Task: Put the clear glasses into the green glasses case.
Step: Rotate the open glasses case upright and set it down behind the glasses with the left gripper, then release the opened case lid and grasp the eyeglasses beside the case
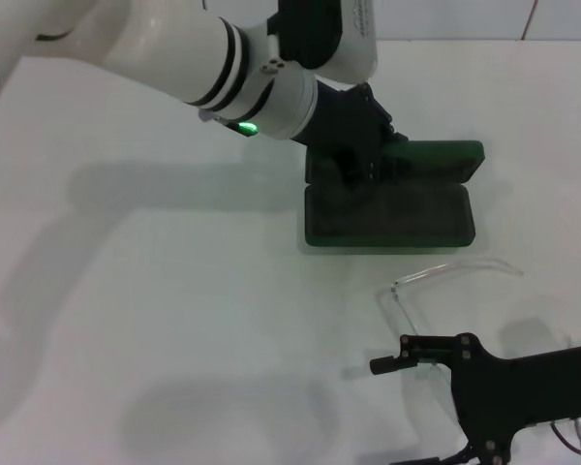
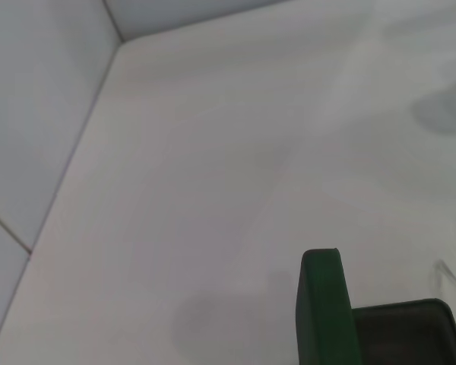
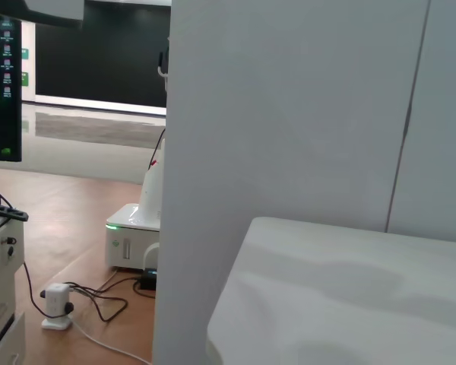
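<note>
Green glasses case (image 1: pixel 392 208) open on white table (image 1: pixel 155 291), left gripper (image 1: pixel 353 145) over its hinge side, finger state cannot be told, clear glasses (image 1: pixel 445 281) lying just in front of case, right gripper (image 1: pixel 416 407) spread wide beside them

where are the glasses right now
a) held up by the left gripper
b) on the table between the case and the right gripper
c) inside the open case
b: the glasses lie on the table, apart from the open case and nearer the robot, just beyond the right gripper; the left gripper is at the case.
</note>
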`<state>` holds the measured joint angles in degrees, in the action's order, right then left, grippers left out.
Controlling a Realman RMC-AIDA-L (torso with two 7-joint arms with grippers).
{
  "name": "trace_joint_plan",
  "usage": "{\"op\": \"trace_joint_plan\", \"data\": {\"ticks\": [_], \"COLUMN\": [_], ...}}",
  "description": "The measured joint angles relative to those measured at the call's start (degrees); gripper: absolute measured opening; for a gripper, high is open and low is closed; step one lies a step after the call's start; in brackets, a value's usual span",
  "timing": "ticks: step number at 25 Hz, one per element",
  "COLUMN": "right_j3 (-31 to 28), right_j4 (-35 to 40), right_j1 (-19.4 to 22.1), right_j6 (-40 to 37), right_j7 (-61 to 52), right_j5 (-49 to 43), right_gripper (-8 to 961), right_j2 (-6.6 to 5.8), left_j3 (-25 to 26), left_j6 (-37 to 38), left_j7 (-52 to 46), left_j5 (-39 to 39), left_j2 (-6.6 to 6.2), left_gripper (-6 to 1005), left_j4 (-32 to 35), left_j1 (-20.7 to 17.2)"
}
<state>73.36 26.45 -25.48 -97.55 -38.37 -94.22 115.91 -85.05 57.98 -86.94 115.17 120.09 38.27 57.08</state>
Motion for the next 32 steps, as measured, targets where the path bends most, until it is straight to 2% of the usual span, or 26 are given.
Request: {"op": "trace_joint_plan", "data": {"ticks": [6, 12, 19, 22, 26, 27, 28, 29, 30, 31, 32], "right_j3": [-0.2, -0.3, -0.4, -0.5, -1.6, -2.1, -2.3, -2.5, -2.5, -2.5, -2.5], "right_j4": [0.0, 0.0, 0.5, 0.6, 1.2, 1.7, 2.3, 2.9, 4.5, 6.0, 7.7], "right_j1": [-0.3, -0.5, -0.9, -1.3, -1.4, -1.4, -1.5, -1.5, -1.7, -1.7, -1.8], "right_j6": [0.4, 1.2, 1.3, 1.4, 0.8, 0.7, 0.7, 0.7, 0.8, 0.9, 1.0], "right_j7": [-0.2, -0.2, -2.3, -3.0, -4.9, -6.7, -8.6, -10.3, -14.4, -17.5, -20.4], "right_j5": [0.0, 0.0, 0.2, 0.5, 1.2, 1.2, 1.2, 1.2, 0.9, 0.6, 0.1], "right_gripper": [868, 869, 867, 865, 863, 863, 862, 862, 861, 861, 860], "right_j2": [-0.10, -0.11, -0.37, -0.43, -0.56, -0.61, -0.69, -0.80, -1.05, -1.26, -1.55], "left_j3": [-5.8, -7.9, -11.2, -11.3, -11.3, -11.3, -11.1, -11.0, -10.8, -10.8, -10.6], "left_j6": [-4.3, -9.2, -12.8, -12.6, -12.2, -12.2, -12.1, -12.1, -12.2, -12.2, -12.3], "left_j7": [-0.1, -0.6, -4.3, -5.4, -4.7, -4.7, -3.4, -3.1, -1.1, -1.1, 0.8], "left_j5": [-1.0, -2.5, -2.6, -3.2, -8.9, -8.9, -14.8, -15.9, -20.4, -20.4, -23.5], "left_j2": [0.28, 0.38, 0.41, 0.30, 0.04, 0.04, -0.02, -0.04, -0.06, -0.06, -0.08], "left_gripper": [246, 251, 460, 534, 633, 658, 683, 686, 688, 691, 693], "left_j4": [0.7, 0.3, 2.2, 8.3, 20.2, 20.2, 25.3, 26.0, 27.1, 27.1, 27.4], "left_j1": [0.1, -0.3, -1.6, -6.4, -15.7, -15.7, -21.1, -21.8, -24.6, -24.6, -26.5]}}
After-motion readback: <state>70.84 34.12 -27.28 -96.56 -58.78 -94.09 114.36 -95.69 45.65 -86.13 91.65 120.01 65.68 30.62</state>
